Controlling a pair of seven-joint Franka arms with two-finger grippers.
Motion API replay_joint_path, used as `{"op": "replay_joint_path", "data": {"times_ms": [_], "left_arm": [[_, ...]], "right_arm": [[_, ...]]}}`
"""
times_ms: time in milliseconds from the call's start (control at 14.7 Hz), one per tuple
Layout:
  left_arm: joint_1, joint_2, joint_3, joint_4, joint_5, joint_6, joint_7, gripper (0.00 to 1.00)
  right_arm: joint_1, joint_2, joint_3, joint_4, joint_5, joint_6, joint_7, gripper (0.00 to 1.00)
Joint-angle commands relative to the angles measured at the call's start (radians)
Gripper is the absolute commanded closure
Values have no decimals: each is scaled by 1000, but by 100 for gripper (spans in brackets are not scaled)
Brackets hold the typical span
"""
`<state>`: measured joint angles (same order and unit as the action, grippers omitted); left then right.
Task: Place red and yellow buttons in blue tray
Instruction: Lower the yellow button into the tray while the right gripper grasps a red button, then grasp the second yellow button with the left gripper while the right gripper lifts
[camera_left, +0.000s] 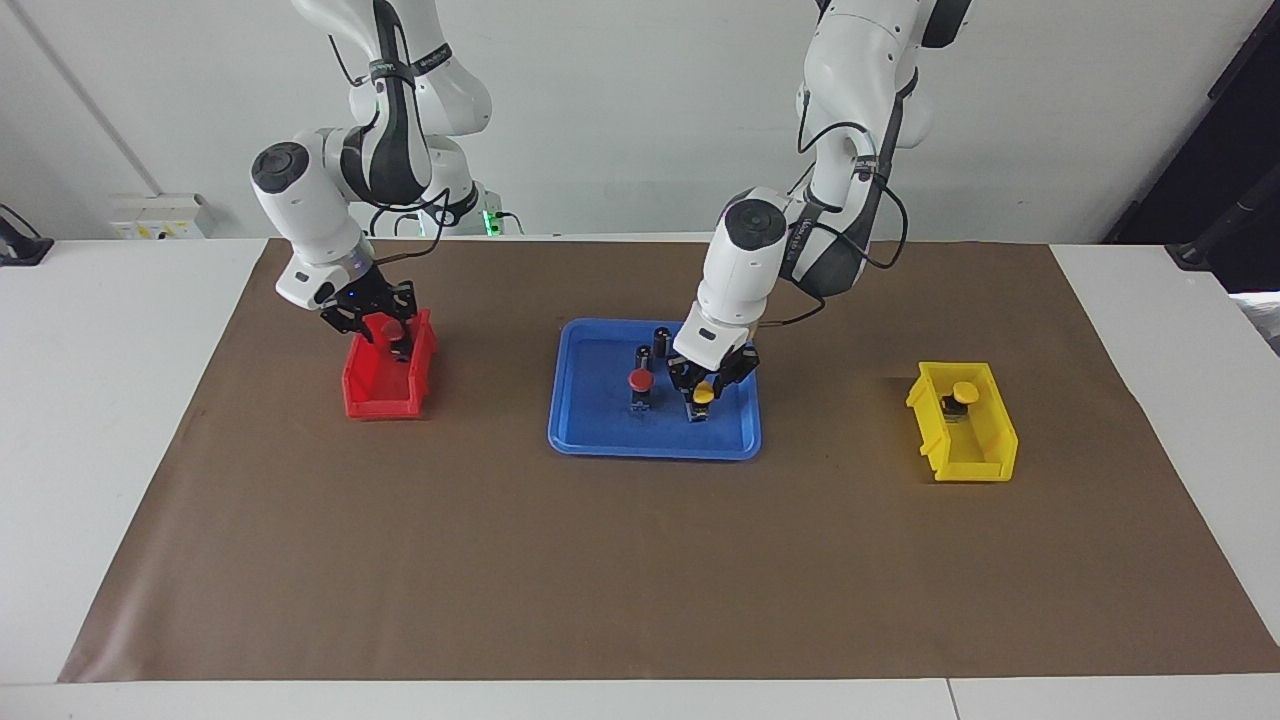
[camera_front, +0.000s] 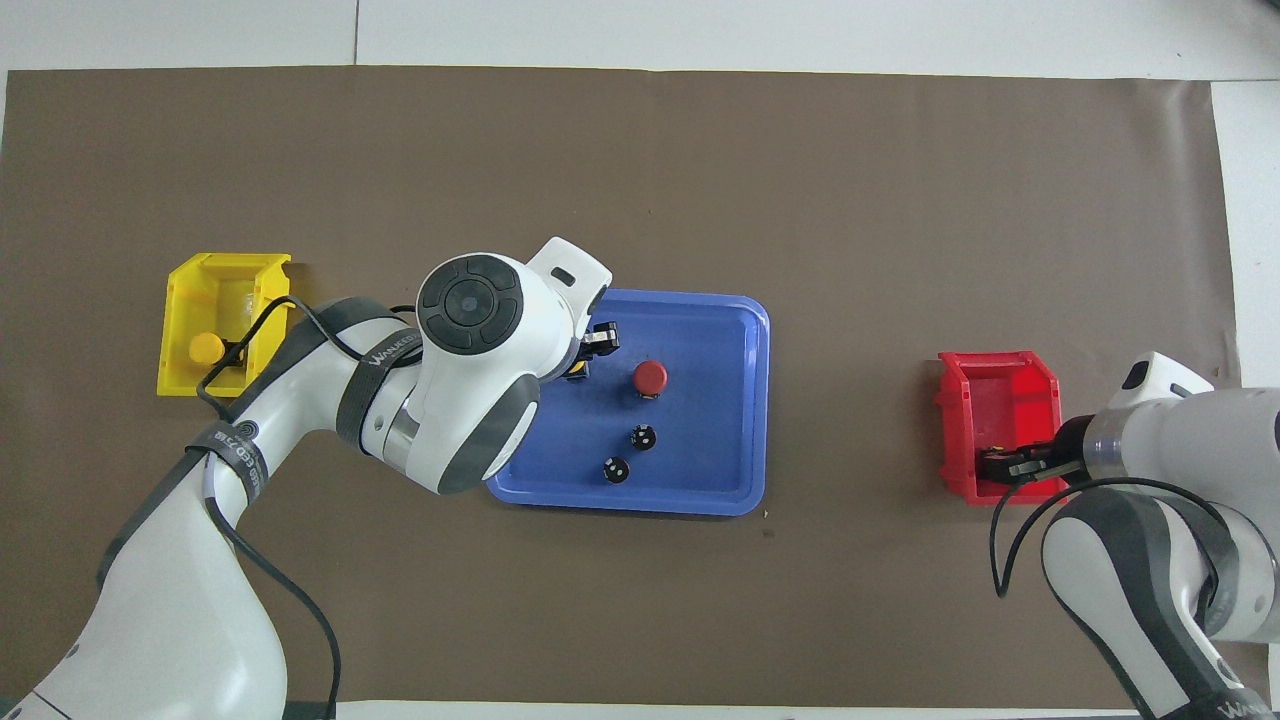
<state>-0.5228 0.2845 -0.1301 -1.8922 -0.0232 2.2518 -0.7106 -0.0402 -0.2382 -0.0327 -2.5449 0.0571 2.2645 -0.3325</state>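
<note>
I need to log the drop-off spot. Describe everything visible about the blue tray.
The blue tray is a wide, shallow rectangle of smooth blue plastic with rounded corners and a low raised rim. It lies flat on the brown mat, midway between the red bin and the yellow bin. A red button, a yellow button and two dark cylinders stand in it.
</note>
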Motion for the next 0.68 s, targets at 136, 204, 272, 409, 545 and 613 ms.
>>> {"op": "replay_joint_path", "data": {"times_ms": [136,204,272,409,545,613], "left_arm": [[56,-114,32,117,-6,-291,5,0],[88,-143,35,113,-1,-319,37,0],[146,-157,37,113,9,-348,130,0],[290,-176,35,113,12,-386,329,0],[427,-182,35,76,12,-367,452,0],[487,-191,35,52,12,-335,503,0]], "right_arm": [[3,-13,5,-35,12,38,44,40],[3,-15,5,-40,12,37,44,42],[3,-15,5,-40,12,37,44,44],[3,-15,5,-40,12,33,44,52],[3,-7,8,-25,10,24,43,60],[3,-4,8,-9,10,14,43,62]]}}
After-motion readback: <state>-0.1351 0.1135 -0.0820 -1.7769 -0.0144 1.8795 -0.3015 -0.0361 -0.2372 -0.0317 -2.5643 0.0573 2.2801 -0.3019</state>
